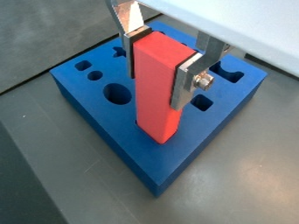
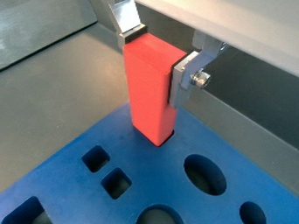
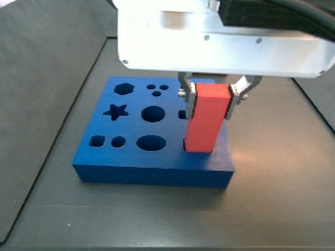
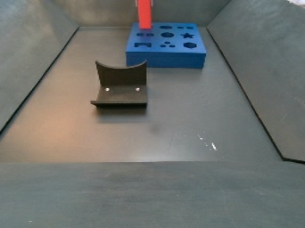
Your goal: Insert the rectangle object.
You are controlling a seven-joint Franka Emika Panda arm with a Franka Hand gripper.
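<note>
My gripper (image 1: 160,59) is shut on the upper part of the tall red rectangle object (image 1: 158,98) and holds it upright over the flat blue board (image 1: 117,133) with shaped holes. Both wrist views show a silver finger on each side of the block (image 2: 149,96). Its lower end meets the board's top near one edge (image 2: 152,175), and how deep it sits I cannot tell. In a side view the gripper (image 3: 214,93) holds the block (image 3: 203,123) at the board's right part (image 3: 144,175). In a side view the block (image 4: 143,13) stands at the far board (image 4: 179,55).
The dark fixture (image 4: 119,86) stands on the grey floor in front of the board. Sloping grey walls (image 4: 36,80) close in the floor on both sides. Round, square and star holes (image 3: 116,113) lie over the rest of the board.
</note>
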